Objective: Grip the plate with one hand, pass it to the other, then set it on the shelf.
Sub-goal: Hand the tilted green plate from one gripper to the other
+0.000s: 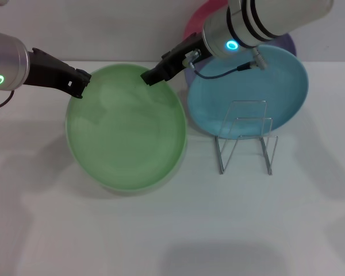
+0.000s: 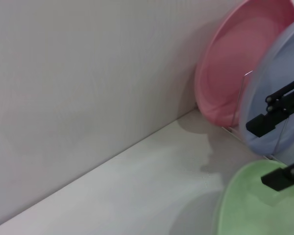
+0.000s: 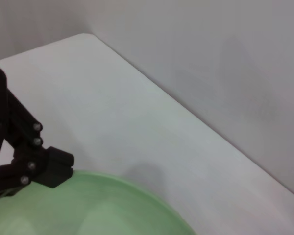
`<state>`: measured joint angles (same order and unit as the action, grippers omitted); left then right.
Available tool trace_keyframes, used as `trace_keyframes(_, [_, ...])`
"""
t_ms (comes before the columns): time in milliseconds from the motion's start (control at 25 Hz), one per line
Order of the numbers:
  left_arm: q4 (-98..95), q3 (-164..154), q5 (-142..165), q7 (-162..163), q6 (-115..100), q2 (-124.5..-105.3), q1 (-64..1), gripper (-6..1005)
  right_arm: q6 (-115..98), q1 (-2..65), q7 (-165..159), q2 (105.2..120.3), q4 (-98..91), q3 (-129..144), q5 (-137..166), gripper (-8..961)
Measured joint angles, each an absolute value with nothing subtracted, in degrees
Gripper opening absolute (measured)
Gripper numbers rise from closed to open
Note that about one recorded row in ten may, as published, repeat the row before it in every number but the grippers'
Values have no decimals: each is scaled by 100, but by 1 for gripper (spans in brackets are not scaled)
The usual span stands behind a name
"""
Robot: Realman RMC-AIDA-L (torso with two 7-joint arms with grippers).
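The light green plate point(image 1: 126, 135) hangs above the white table, its shadow showing under its near edge. My left gripper point(image 1: 80, 83), on the silver-grey wrist with the green ring, is shut on the plate's far left rim; in the right wrist view the left gripper point(image 3: 59, 171) pinches the plate point(image 3: 98, 205). My right gripper point(image 1: 151, 76), on the white arm with the cyan ring, is at the far right rim. In the left wrist view the right gripper point(image 2: 259, 153) is open, one finger point(image 2: 284, 178) over the plate point(image 2: 255, 205). The wire shelf point(image 1: 244, 138) stands to the right.
A turquoise plate point(image 1: 287, 86) stands in the wire shelf. A pink plate point(image 2: 235, 63) and a lavender plate point(image 2: 277, 78) stand upright by the back wall. Bare white table point(image 1: 172, 230) runs along the front.
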<state>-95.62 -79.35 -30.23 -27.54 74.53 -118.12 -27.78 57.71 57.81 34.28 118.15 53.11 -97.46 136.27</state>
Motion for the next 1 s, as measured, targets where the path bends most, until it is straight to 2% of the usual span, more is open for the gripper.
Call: trace_keyframes(1000, [-9559, -7907, -3074, -2769, 7453, -11812, -2795, 43, 5310, 5850, 3521, 11843, 5068, -9440, 13621, 456])
